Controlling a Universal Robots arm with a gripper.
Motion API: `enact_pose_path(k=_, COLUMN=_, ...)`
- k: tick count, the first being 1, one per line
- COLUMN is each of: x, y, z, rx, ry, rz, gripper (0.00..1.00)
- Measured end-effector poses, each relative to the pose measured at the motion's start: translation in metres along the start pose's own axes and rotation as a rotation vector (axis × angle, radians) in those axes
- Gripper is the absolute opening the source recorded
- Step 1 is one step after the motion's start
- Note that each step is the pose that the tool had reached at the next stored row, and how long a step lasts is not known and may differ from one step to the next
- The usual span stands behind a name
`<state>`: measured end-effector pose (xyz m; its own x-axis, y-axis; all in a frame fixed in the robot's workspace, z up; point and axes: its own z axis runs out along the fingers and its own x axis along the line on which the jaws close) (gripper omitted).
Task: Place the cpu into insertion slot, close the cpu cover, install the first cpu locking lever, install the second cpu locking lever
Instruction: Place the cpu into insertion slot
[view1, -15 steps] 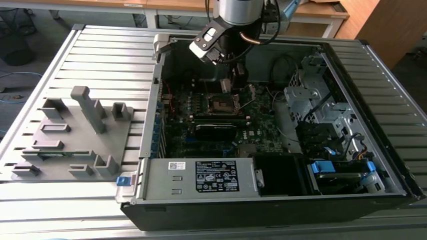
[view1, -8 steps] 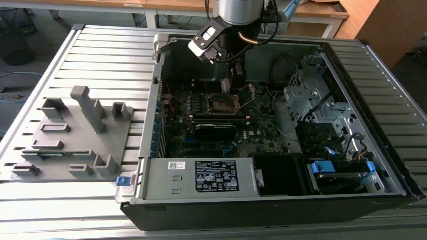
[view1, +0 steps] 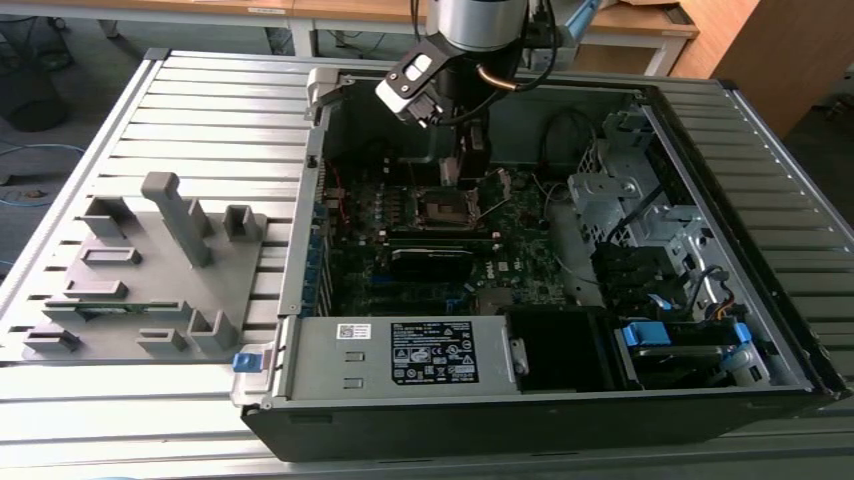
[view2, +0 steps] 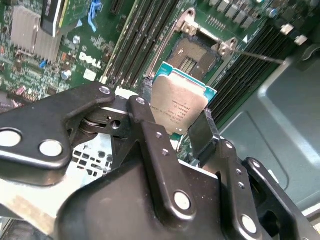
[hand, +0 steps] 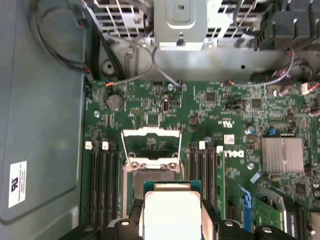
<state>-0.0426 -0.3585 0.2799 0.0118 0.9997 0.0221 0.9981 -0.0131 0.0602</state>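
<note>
My gripper (view2: 176, 109) is shut on the cpu (view2: 178, 100), a flat square chip with a dull silver top, held by two opposite edges between the black fingers (view2: 146, 117). The chip (hand: 171, 210) hangs a little above the motherboard, just short of the insertion slot (hand: 150, 179), whose dark centre (view2: 194, 56) lies bare. The cpu cover (hand: 151, 146) stands raised at the slot's far side, its window showing. A thin locking lever (view2: 260, 56) sticks out beside the socket. In the exterior view the gripper (view1: 451, 172) reaches down into the open case above the slot (view1: 443, 207).
Black memory slots (hand: 105, 175) flank the socket on both sides. A finned heatsink (hand: 283, 155) sits further along the board. The case holds a power supply (view1: 400, 352) and a drive cage (view1: 625, 190). A grey fixture tray (view1: 147, 270) lies at the exterior view's left.
</note>
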Motion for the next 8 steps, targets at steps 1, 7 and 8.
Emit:
enact_pose_path(k=1, x=0.0, y=0.0, z=0.0, rx=0.0047, ry=-0.0004, rz=0.0, gripper=0.54)
enact_pose_path(k=7, x=0.0, y=0.0, z=0.0001, rx=0.0048, ry=0.0005, rz=0.0, gripper=0.54)
enact_pose_path(k=8, x=0.0, y=0.0, z=0.0001, rx=0.0048, ry=0.0006, rz=0.0, gripper=0.54)
